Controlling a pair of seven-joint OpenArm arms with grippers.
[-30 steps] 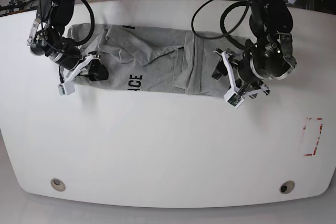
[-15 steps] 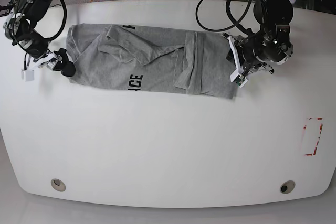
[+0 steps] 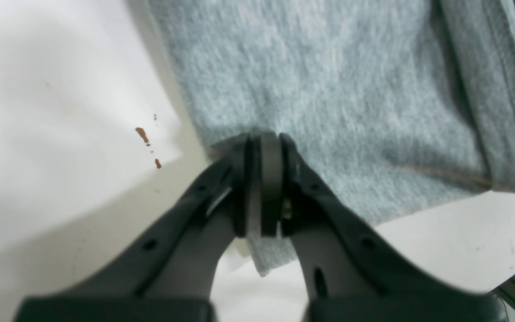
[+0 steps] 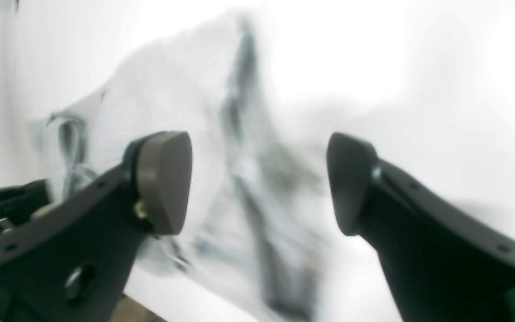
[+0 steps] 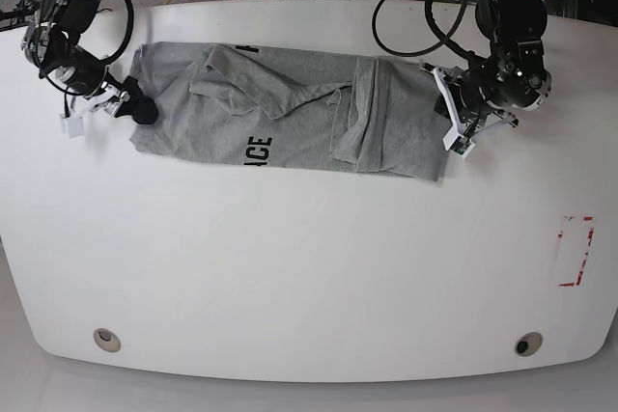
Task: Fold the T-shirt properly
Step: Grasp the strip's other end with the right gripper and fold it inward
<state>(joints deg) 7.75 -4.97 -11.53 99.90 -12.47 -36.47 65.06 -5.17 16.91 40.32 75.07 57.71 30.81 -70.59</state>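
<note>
Left gripper [image 3: 262, 179] was clamped on the T-shirt [image 5: 290, 113] hem near the tabletop's [image 5: 309, 267] far edge, apparently anchoring it; right gripper [image 4: 257, 183] stood open, empty

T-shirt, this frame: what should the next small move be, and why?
Probably bring the right gripper in to pinch the shirt's edge nearest it. The left gripper is shut on the T-shirt edge, while the right one stands open with nothing between its fingers, beside the opposite end. With both ends held, the arms could lift and fold.

Bare table [image 5: 290, 267] before T-shirt [image 5: 290, 113]; passage open.
</note>
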